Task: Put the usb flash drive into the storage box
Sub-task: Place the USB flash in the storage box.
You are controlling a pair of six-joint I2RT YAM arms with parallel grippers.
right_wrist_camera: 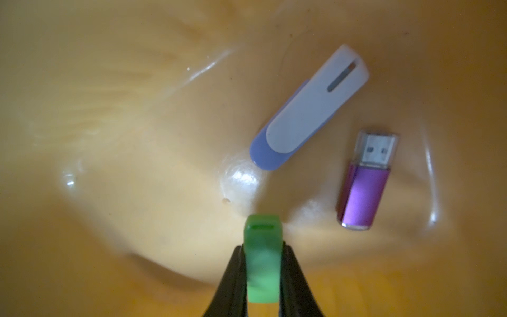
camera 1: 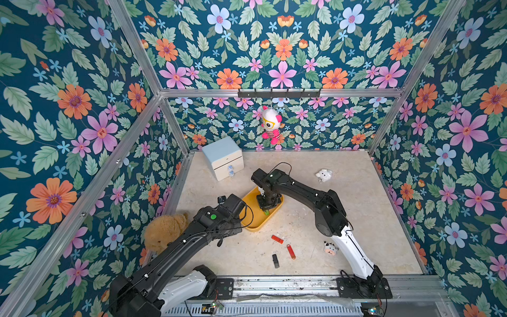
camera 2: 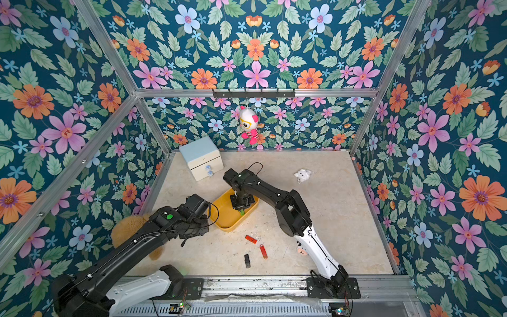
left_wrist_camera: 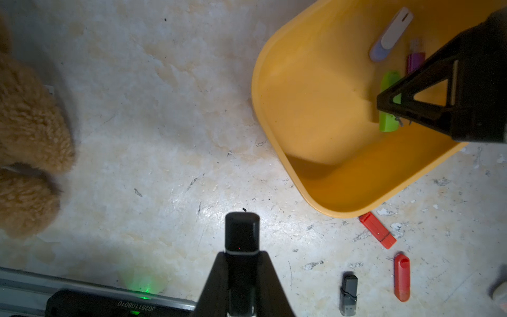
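Storage box, the shallow yellow tub, lies on the pale bench, and the task is at the step of delivery: one drive is held inside the box and waits only for release. The right fingers reach down into the box and are clenched on the green flash drive, which hangs low over the yellow floor; if its tip touches the floor I cannot tell. The left fingers hover over bare bench just beside the box, outside its rim, clenched on what looks like a black flash drive, so I judge this arm waits for its turn. Two drives lie flat in the box, apart from each other and from the green one: the white-and-blue drive and the shorter purple drive with a clear cap. Outside, on the bench, lie three more, none touching: the slim red drive, the red capped drive, which is just beside the rim, and the dark grey drive.

The next move, as I judge, asks the right fingers to part so the green drive drops on free floor, then to rise straight up, clear of the rim, before the left arm brings the black drive over the rim into the box
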